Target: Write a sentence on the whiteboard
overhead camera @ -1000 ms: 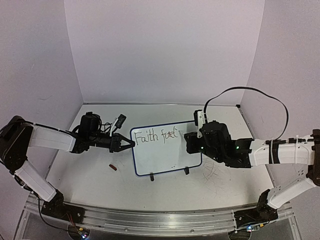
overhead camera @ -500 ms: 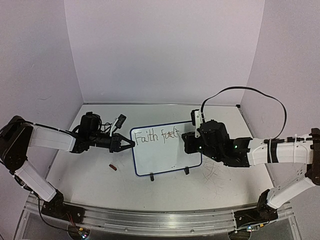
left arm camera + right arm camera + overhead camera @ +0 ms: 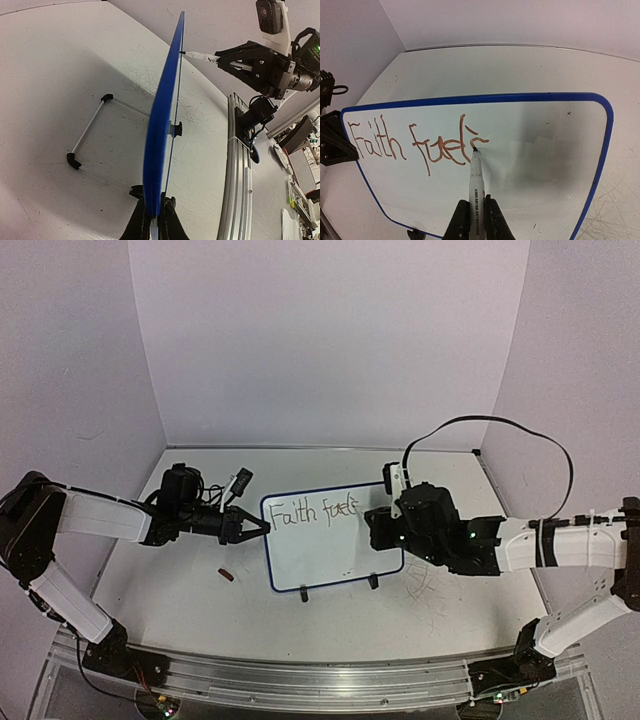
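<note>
The whiteboard stands tilted on its black feet at mid-table, blue-rimmed. My left gripper is shut on its left edge; in the left wrist view the blue rim runs edge-on up from between the closed jaws of the left gripper. My right gripper is shut on a white marker, whose dark tip touches the whiteboard. The sentence reads "Faith fuel", with a short curved stroke just after the "l" at the tip. Seen from above, the right gripper is at the board's upper right.
A small red-brown cap-like piece lies on the table left of the board. The board's wire stand reaches out behind it. Grey scuffs mark the tabletop at the right. A metal rail runs along the near edge.
The right gripper has shifted slightly left and the marker has added a short stroke after "fuel". The left arm and the board have not moved.
</note>
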Controlling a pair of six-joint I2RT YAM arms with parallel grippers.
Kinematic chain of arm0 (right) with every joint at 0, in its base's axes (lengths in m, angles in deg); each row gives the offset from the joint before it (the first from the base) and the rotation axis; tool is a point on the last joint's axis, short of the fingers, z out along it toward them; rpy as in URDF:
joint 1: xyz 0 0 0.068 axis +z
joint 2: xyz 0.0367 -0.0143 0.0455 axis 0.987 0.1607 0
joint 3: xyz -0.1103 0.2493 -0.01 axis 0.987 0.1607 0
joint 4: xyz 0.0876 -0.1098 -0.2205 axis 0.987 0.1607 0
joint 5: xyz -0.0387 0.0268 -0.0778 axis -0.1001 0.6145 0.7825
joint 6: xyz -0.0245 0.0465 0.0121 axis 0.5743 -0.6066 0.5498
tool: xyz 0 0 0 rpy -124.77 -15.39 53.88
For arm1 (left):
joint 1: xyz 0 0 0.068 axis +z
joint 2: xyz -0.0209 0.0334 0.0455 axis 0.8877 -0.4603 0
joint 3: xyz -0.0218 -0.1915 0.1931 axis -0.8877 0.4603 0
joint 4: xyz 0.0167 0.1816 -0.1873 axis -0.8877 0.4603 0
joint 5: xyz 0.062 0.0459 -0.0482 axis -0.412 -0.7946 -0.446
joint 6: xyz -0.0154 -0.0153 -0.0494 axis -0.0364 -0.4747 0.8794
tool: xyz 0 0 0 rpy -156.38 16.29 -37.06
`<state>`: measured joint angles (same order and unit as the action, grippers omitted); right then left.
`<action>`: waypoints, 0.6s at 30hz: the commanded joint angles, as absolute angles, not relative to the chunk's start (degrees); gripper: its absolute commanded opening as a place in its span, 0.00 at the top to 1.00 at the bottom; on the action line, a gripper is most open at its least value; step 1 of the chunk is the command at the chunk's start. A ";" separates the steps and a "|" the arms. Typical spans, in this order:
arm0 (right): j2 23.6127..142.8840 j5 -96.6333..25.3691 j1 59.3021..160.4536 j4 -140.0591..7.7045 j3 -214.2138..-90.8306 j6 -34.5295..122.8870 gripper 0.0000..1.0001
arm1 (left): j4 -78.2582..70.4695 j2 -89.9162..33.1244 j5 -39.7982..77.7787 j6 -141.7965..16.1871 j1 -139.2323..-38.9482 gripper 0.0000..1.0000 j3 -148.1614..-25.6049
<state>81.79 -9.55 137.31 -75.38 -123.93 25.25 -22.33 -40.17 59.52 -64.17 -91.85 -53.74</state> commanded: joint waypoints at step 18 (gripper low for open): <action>78.74 -7.04 137.39 -71.31 -120.93 22.26 1.00 | -20.21 -40.72 57.75 -66.47 -92.65 1.00 -55.06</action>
<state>79.84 -8.07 137.31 -72.59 -121.78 23.34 -22.30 -40.17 59.52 -64.17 -91.87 -53.74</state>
